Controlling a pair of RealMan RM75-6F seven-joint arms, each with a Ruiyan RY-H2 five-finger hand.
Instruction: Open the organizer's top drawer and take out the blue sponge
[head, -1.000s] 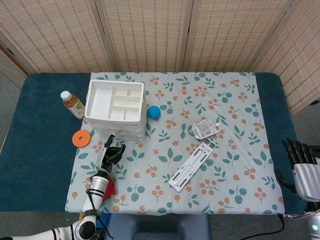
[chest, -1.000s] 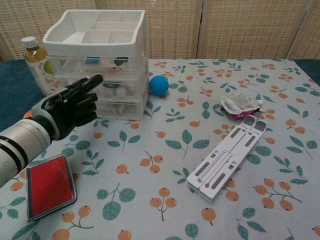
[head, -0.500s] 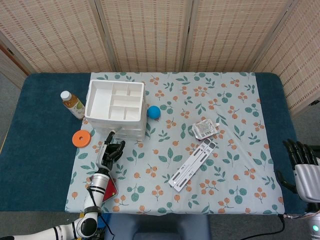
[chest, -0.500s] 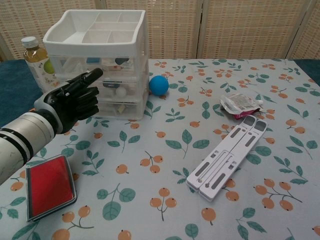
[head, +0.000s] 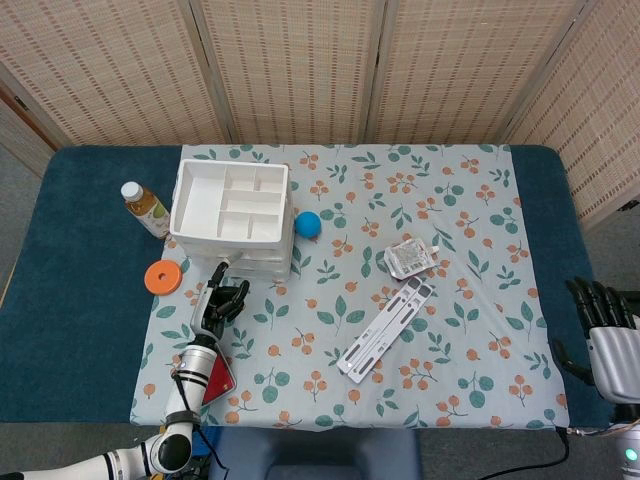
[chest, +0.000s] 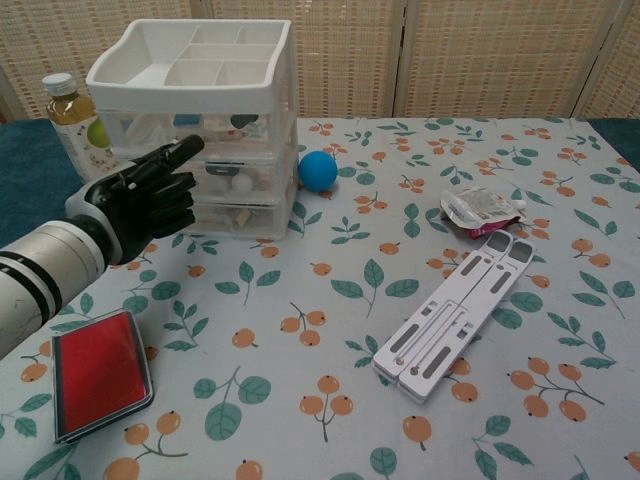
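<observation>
Nothing is done yet: the white plastic drawer organizer (chest: 205, 125) remains closed, with the black left hand (chest: 145, 200), fingers curled and one extended, empty in front of it.

the surface (head: 80, 300) is dark teal, covered by a pale cloth (chest: 330, 300) printed with green leaves and orange berries. the organizer (chest: 205, 75) is white with clear drawer fronts. a blue ball (chest: 318, 170) lies just beside it. the left hand (chest: 150, 200) is black on a silver-white arm. a red card (chest: 95, 375) has a dark rim. an orange disc (head: 163, 277) sits near the surface's left edge. the folding stand (chest: 455, 315) is white with grey slots. the bottle (chest: 72, 120) has a white cap and yellowish contents.
</observation>
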